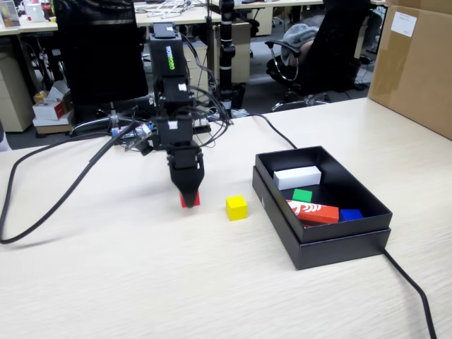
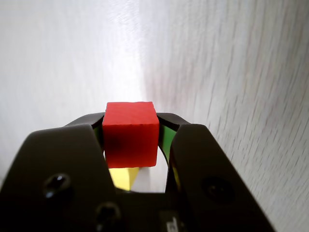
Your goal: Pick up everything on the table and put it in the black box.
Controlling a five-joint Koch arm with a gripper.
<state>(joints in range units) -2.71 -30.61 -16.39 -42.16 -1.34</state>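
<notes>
My gripper [image 1: 188, 192] points straight down at the table [image 1: 141, 282], left of the black box [image 1: 343, 237]. In the wrist view the gripper [image 2: 131, 117] is shut on the red cube [image 2: 130, 140], with a jaw pressed against each side. The red cube [image 1: 189, 201] shows at the fingertips, level with the tabletop. The yellow cube [image 1: 236, 207] rests on the table between the gripper and the box, and part of the yellow cube [image 2: 124, 178] shows below the red one. A green cube [image 1: 302, 195] lies inside the box.
The box also holds a white oblong block [image 1: 297, 176], a red-orange printed block [image 1: 313, 210] and a blue piece [image 1: 350, 214]. A big brown carton [image 1: 417, 63] stands at the back right. Black cables [image 1: 413, 289] trail across the table on both sides.
</notes>
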